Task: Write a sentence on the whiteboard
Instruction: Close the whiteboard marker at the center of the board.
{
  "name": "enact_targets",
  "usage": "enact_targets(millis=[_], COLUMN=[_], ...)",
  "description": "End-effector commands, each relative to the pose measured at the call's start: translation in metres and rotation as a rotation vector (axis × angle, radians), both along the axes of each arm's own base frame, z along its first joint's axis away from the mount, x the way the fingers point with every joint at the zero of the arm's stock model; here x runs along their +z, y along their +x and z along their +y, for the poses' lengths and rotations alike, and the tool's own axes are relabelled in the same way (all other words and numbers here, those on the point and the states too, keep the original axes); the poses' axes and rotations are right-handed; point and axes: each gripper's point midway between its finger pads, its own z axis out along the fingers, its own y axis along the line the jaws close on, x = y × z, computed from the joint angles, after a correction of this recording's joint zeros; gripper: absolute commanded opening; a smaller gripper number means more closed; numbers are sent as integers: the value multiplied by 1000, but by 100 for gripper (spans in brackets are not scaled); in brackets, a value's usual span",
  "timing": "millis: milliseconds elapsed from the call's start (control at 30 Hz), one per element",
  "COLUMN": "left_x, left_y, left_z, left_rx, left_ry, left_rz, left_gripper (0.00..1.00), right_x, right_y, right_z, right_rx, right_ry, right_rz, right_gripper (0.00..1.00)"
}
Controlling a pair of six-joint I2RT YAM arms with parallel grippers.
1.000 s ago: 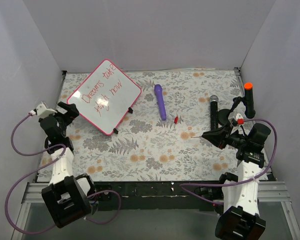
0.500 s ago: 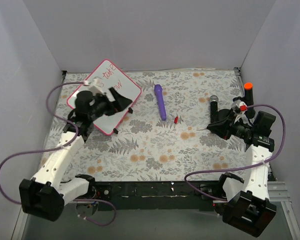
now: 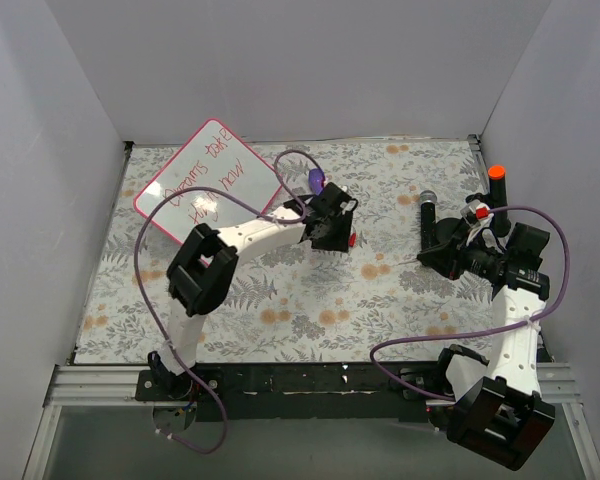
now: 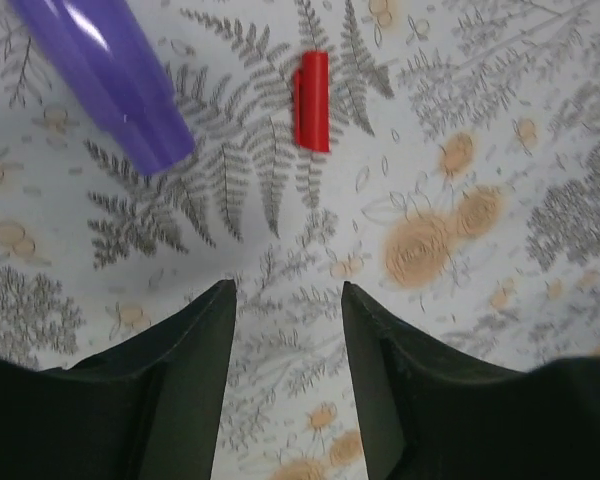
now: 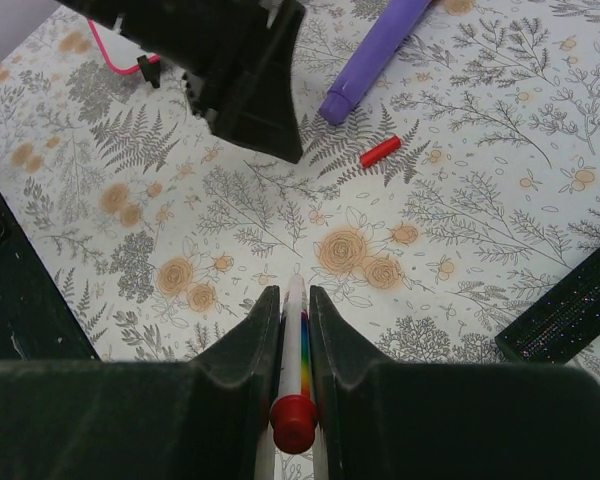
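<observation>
We reckon the sentence (image 3: 202, 170) on the whiteboard (image 3: 174, 161), upper left, is done. Our left gripper (image 4: 285, 290), half-open and empty, lines up on the red cap (image 4: 312, 87). The right gripper (image 5: 293, 292) clamps the marker (image 5: 294, 325).

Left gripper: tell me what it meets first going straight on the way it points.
Probably the small red cap, lying straight ahead of the left gripper; the purple stick sits off to one side. Depth is unclear.
</observation>
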Motion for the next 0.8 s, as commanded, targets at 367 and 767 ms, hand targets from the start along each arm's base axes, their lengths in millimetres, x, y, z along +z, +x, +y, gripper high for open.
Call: enact_targets(millis=[367, 767], left_x=[-25, -45], left_y=[77, 74], left_z=[-36, -40], left_rx=[-26, -59], left_ry=[213, 228], left_rz=[-65, -28], left_gripper=[37, 26], right_x=[-1, -3], right_y=[4, 4], right_z=[-2, -2], right_rx=[-7, -10], right_ry=[-2, -3], right_rz=[-17, -17], right_gripper=[1, 1])
